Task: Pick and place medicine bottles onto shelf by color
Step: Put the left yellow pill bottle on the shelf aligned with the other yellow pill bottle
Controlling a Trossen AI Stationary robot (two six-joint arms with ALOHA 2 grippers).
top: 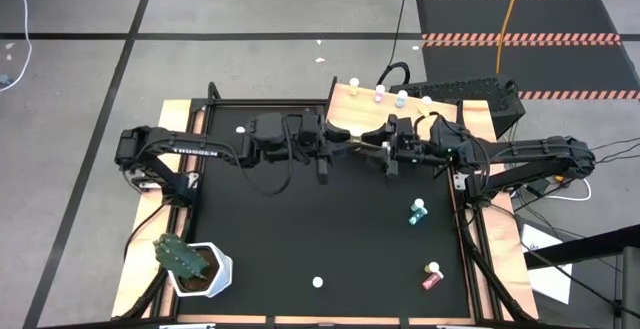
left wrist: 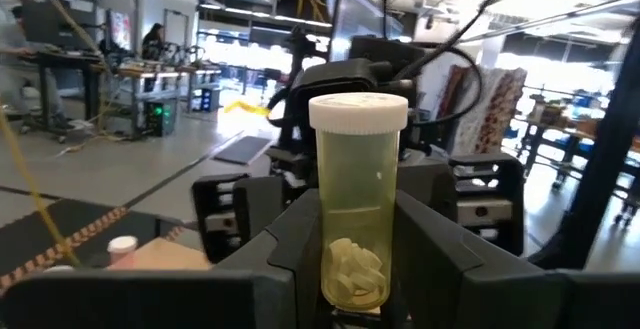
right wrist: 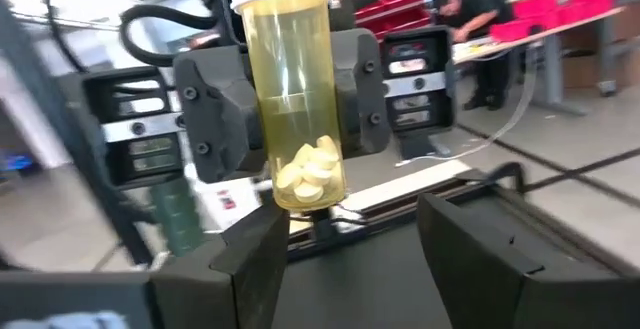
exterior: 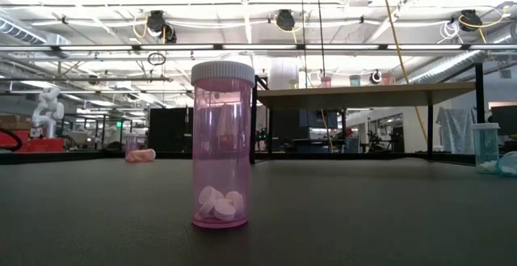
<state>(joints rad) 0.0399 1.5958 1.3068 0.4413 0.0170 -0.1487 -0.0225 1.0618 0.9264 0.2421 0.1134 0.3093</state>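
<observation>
A yellow medicine bottle [left wrist: 357,199] with a white cap and white pills stands upright in the air, and my left gripper [top: 350,144] is shut on it beside the near edge of the shelf [top: 440,119]. My right gripper [right wrist: 380,259] faces it from the table's right, open; its fingers stand apart just short of the bottle's base. Several bottles [top: 379,94] stand on the shelf. On the table, a teal bottle [top: 417,211] and a red one [top: 431,277] are at the right. A pink bottle [exterior: 222,145] stands upright on its base near the front. My left gripper pinches the yellow bottle's body at mid-height [right wrist: 262,119] between its two fingers [right wrist: 215,109], one on each side. The fingers lie level and come from the table's left. The bottle stands upright, cap up, lifted clear of the table.
A green cactus in a white pot [top: 190,261] stands at the near left corner. A small bottle [exterior: 140,154] lies on its side at the far left of the table. Both arms stretch level across the table's far half, meeting at its middle.
</observation>
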